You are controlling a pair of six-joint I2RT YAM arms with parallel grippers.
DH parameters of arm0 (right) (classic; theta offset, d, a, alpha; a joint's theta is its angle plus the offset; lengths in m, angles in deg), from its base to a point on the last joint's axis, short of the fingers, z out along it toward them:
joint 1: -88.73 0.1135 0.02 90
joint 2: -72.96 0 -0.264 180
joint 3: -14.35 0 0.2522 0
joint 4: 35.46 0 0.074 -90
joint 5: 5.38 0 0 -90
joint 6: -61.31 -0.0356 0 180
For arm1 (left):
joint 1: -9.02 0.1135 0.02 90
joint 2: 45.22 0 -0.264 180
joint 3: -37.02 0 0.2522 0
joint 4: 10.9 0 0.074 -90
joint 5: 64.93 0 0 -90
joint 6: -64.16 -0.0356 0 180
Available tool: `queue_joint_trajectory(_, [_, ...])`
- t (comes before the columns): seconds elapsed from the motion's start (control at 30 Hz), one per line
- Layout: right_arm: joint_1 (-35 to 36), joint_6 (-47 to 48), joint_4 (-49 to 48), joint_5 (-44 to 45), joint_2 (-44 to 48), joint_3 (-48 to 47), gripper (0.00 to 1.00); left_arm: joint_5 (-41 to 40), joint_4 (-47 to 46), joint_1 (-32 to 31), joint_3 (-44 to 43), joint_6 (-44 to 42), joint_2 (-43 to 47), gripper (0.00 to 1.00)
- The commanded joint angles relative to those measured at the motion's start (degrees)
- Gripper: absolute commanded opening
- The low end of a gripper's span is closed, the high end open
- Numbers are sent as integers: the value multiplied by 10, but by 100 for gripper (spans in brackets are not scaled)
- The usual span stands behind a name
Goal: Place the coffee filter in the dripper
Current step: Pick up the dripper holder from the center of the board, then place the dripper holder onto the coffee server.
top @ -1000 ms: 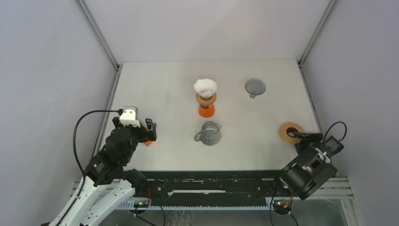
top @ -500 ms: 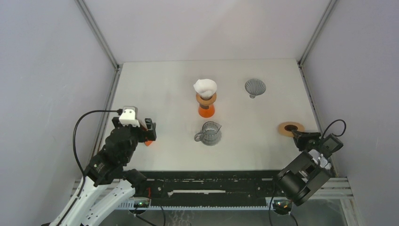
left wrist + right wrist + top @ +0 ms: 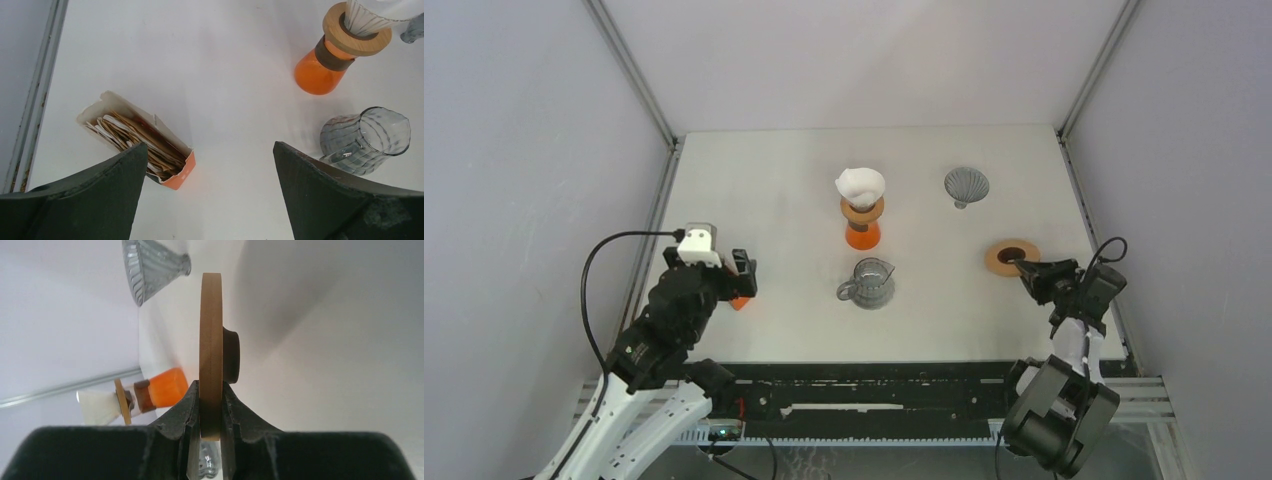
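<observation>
A white coffee filter sits in a wooden collar on an orange vessel at the table's middle back; it also shows in the left wrist view. A grey ribbed glass dripper cone stands at the back right, and shows in the right wrist view. My right gripper is shut on the rim of a wooden ring holder, seen edge-on in the right wrist view. My left gripper is open and empty above an orange box of paper filters.
A ribbed glass pitcher stands in the middle, in front of the orange vessel. The filter box lies at the left under my left gripper. Metal frame posts and grey walls close in the table on both sides.
My right gripper has carried the wooden ring holder to the left and farther from the near edge, with the arm stretching out. The left arm has not moved.
</observation>
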Motion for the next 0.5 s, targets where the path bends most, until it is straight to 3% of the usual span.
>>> queue_joint_trajectory(0.0, [58, -40, -63, -26, 14, -4, 4, 51, -34, 10, -1, 16, -7, 100])
queue_joint_trajectory(0.47, [250, -102, -207, -63, -2, -24, 2, 92, -39, 10, -34, 73, -8, 100])
